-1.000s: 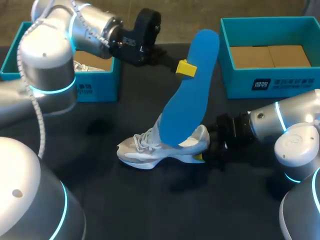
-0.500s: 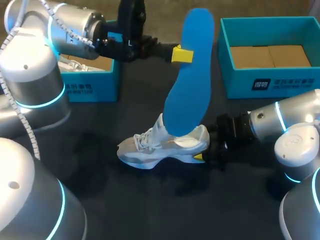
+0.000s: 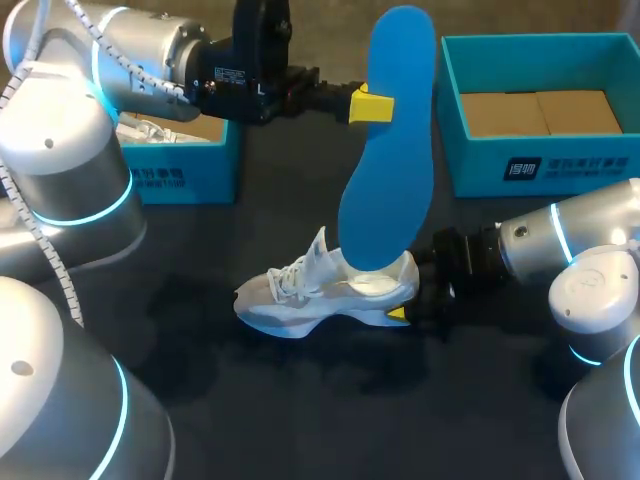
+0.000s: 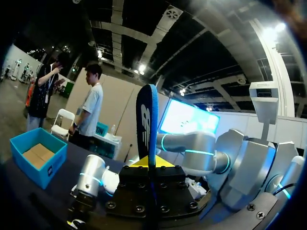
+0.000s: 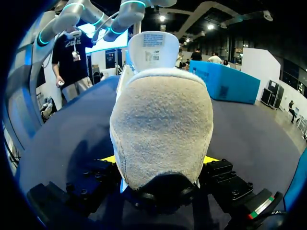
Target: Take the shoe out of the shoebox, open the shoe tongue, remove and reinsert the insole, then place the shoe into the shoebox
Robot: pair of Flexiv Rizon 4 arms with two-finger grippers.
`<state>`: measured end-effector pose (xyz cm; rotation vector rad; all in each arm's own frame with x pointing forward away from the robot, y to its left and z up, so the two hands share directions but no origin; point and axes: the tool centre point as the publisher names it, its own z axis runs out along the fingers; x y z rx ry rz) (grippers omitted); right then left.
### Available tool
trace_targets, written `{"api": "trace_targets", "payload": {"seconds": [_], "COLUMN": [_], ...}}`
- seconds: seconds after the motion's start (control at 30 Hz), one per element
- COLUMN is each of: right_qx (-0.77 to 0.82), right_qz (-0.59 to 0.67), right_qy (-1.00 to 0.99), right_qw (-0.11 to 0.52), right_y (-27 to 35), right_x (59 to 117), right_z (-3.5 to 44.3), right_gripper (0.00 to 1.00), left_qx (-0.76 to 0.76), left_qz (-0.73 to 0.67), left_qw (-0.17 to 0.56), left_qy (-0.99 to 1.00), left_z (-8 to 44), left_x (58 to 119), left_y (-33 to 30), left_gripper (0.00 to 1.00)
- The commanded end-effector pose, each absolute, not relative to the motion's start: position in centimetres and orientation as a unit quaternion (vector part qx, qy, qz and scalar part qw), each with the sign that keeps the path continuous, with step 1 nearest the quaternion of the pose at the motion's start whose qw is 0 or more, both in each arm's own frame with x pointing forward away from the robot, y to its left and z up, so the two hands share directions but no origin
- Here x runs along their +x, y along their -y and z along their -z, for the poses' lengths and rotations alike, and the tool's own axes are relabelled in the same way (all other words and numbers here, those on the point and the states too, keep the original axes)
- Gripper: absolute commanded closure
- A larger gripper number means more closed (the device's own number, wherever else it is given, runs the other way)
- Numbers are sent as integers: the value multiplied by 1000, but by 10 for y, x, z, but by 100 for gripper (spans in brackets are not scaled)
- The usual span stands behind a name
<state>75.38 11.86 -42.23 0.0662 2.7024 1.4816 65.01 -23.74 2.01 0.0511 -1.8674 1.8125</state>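
head view: the shoe sits on the table, heel clamped in the right gripper. the blue insole stands nearly upright at its opening, pinched by the left gripper. best moved along the shoe's length, slowly, with the heel braced.

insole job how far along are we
Done: shoe out on the table, tongue raised. In hand: left pincer grips the blue insole, lower end at the shoe's opening; right pincer clamps the heel. Left: seat the insole, return shoe to the shoebox.
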Motion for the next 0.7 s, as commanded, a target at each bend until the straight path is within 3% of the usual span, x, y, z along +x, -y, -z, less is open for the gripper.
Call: {"api": "trace_targets", "payload": {"seconds": [0.03,0.37,0.7], "right_qx": [22,22,22], "right_qz": [-480,-480,-480], "right_qy": [-877,-877,-877], "right_qw": [30,30,30], "right_y": [-120,-120,-120], "right_x": [754,754,754], "right_z": [423,423,423], "right_gripper": [100,100,100], "left_qx": [32,125,121], "left_qz": [-685,-684,-678], "left_qw": [282,325,340], "left_qy": [671,641,640], "left_z": [-19,-26,-19], "left_x": [647,626,613], "left_y": [238,239,242], "left_gripper": [100,100,100]}}
